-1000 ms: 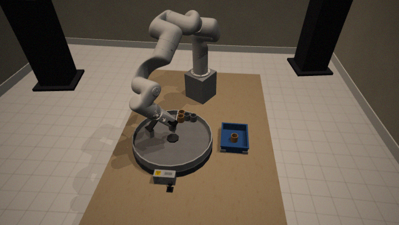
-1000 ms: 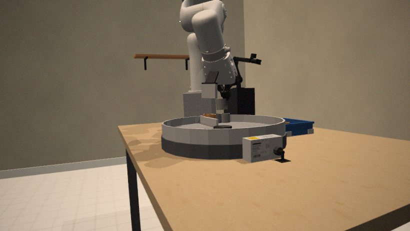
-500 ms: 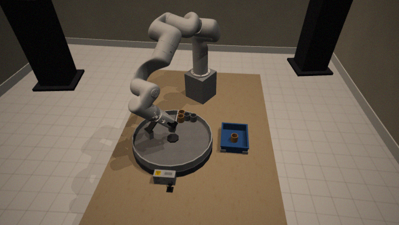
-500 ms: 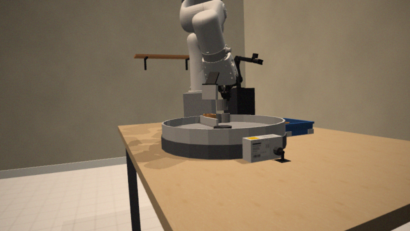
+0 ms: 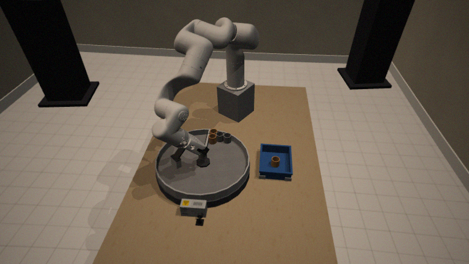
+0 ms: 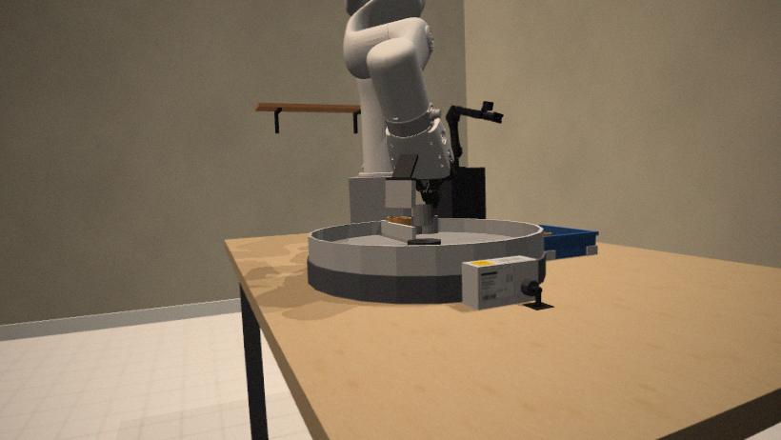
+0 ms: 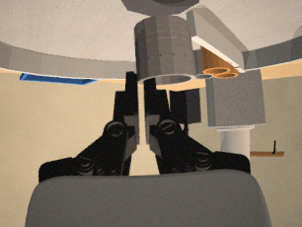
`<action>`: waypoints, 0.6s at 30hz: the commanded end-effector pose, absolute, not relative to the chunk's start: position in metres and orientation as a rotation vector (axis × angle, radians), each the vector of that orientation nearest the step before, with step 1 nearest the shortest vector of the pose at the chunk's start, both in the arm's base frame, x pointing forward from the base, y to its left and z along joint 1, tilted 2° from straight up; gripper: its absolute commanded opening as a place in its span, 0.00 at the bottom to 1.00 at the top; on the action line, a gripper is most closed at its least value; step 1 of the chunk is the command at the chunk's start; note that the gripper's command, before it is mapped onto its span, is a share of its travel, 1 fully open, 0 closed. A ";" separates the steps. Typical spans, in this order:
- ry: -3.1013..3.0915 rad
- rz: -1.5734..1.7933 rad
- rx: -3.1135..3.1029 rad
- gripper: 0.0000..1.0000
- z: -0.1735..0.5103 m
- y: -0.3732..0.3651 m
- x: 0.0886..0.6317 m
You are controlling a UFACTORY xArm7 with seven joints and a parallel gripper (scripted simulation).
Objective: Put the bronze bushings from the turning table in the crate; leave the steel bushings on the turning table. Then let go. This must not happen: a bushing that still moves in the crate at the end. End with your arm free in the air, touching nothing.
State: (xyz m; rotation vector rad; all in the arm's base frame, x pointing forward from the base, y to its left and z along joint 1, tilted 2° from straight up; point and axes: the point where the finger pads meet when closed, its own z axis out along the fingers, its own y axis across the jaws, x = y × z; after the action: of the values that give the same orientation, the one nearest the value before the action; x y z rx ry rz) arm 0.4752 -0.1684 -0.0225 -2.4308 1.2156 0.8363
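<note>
Pale floor tiles and 2 dark pillars [image 5: 49, 49] surround a tan surface [image 5: 278, 210] that carries the arm's grey pedestal [image 5: 234, 101], the round turning table [image 5: 244, 160], a blue crate [image 5: 275, 146] and a small grey box with a yellow label [image 5: 193, 207] at the turning table's near edge.

The arm bends down over the turning table, and its tool [image 7: 141, 84] hangs just above the dark hub [image 5: 203, 161] at the middle of the disc. The fingers are clenched almost together. In the wrist view they pinch the near wall of a grey steel bushing [image 7: 164, 44], which sits directly ahead of the fingertips. From the exterior view the same grey cylinder hangs under the tool, above the hub and apart from it.

At the far rim of the turning table, 2 bronze bushings [image 5: 212, 139] stand one behind the other, beside a pale fence bar [image 5: 206, 138] that angles in from the rim. Next to them, on the crate's side, 2 more steel bushings [image 5: 223, 136] stand upright, close together.

The crate sits on the surface just beside the turning table, apart from its rim. 1 bronze bushing [image 5: 275, 160] stands upright inside it, near the middle of its floor.
</note>
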 end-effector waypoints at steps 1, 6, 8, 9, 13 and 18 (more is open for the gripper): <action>1.215 0.831 -2.433 0.00 -0.021 -0.169 0.476; 1.215 0.831 -2.433 0.00 -0.023 -0.169 0.477; 1.215 0.831 -2.433 0.00 -0.024 -0.169 0.477; 1.215 0.831 -2.433 0.00 -0.024 -0.169 0.477; 1.215 0.831 -2.433 0.00 -0.031 -0.169 0.477; 1.215 0.831 -2.433 0.00 -0.039 -0.169 0.477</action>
State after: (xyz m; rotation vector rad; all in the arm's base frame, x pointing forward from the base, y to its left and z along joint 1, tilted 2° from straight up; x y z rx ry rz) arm 0.4749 -0.1684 -0.0340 -2.4303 1.2156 0.8377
